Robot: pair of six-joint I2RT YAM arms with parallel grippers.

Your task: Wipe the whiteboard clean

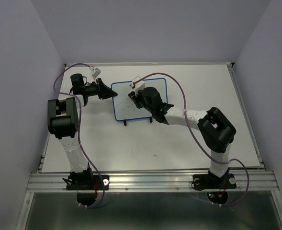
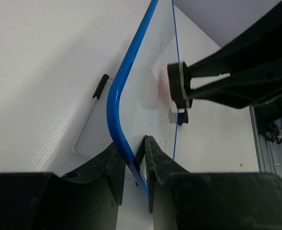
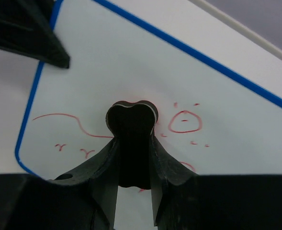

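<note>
The whiteboard [image 1: 127, 110] stands on two black feet at the table's middle back, with a blue rim and red scribbles [image 3: 184, 121]. My left gripper [image 1: 113, 94] is shut on its left rim, and in the left wrist view [image 2: 134, 144] the blue rim [image 2: 119, 91] passes between the fingers. My right gripper [image 1: 134, 96] is shut on a small black eraser [image 3: 131, 118] and holds it just off the board face [image 3: 131, 57]. The eraser also shows in the left wrist view [image 2: 177, 86], with a faint red smear beside it.
A white stand frame with a black end shows behind the board. A metal rail [image 1: 150, 179] runs along the table's near edge. Walls close in the left, the right and the back.
</note>
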